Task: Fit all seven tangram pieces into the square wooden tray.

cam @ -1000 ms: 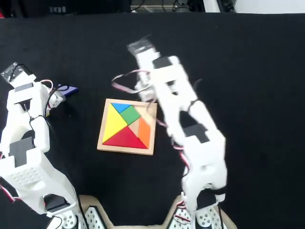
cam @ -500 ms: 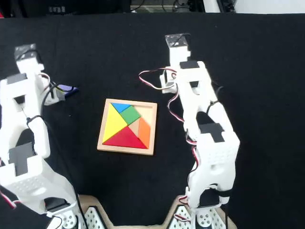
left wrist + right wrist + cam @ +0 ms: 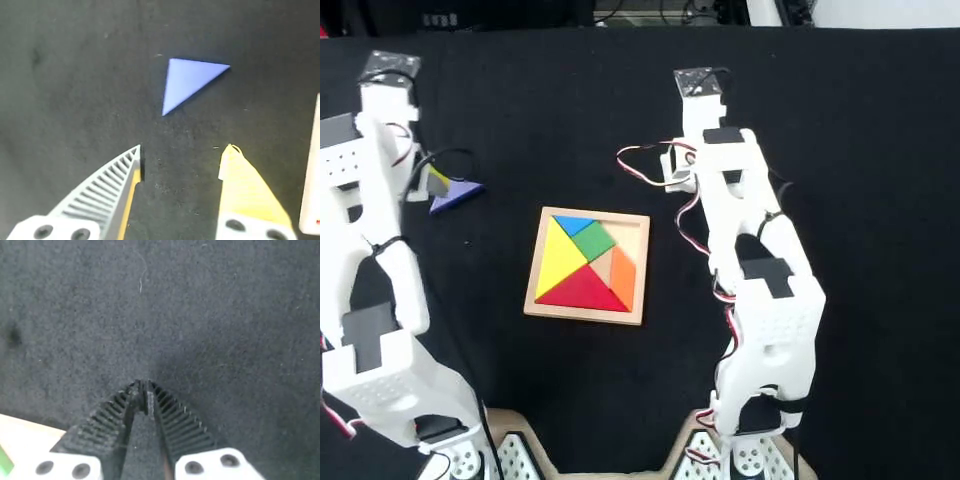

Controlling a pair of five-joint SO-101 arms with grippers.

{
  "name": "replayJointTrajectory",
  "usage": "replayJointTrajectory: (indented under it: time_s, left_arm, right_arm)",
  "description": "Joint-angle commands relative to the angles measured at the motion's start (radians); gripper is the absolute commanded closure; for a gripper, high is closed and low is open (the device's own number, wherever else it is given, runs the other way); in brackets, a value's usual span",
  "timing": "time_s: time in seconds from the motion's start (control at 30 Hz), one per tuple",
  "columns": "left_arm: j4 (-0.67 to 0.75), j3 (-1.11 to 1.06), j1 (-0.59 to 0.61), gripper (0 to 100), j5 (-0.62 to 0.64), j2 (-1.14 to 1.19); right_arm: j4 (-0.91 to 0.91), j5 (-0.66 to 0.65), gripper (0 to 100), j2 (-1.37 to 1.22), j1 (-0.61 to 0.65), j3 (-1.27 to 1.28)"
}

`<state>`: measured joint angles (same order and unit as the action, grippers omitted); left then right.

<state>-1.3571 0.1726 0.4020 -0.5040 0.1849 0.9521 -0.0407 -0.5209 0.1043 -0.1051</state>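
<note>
Tangram triangle [image 3: 457, 192], blue-purple, flat on black worktop [image 3: 840, 200], left of tray, well apart from it. Left claw [image 3: 184, 150] above worktop just beside triangle, fingers spread wide, nothing btwn them, not touching piece. Square wooden tray [image 3: 586, 316] at centre, btwn arms. Inside, packed edge to edge: yellow triangle [image 3: 560, 262], red triangle [image 3: 582, 290], green piece [image 3: 593, 241], small blue triangle [image 3: 573, 224], orange piece [image 3: 623, 275]. Right claw [image 3: 145, 390] right of tray, near its far corner, tips pressed together, empty, over bare cloth.
</note>
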Motion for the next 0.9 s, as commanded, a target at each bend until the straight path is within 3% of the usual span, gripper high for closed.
replayJointTrajectory:
  time_s: [0.0,0.3,0.47,0.7,0.87]
  left_arm:
    - [0.012,0.061,-0.031,75,-0.152,-0.026]
    - [0.068,0.269,-0.024,75,-0.158,0.236]
    - [0.000,0.481,-0.022,75,-0.169,0.385]
    - [-0.192,0.799,-0.050,75,-0.456,0.551]
    - [-0.224,0.937,-0.050,74,-0.535,0.657]
  right_arm:
    - [-0.017,0.006,98.8,0.067,-0.015,-0.002]
    - [-0.023,0.006,98.7,0.067,-0.026,-0.002]
    - [-0.060,0.006,98.7,0.067,-0.043,-0.002]
    - [-0.075,0.006,98.7,0.065,-0.049,-0.001]
    - [-0.126,-0.040,98.7,0.065,-0.046,0.035]
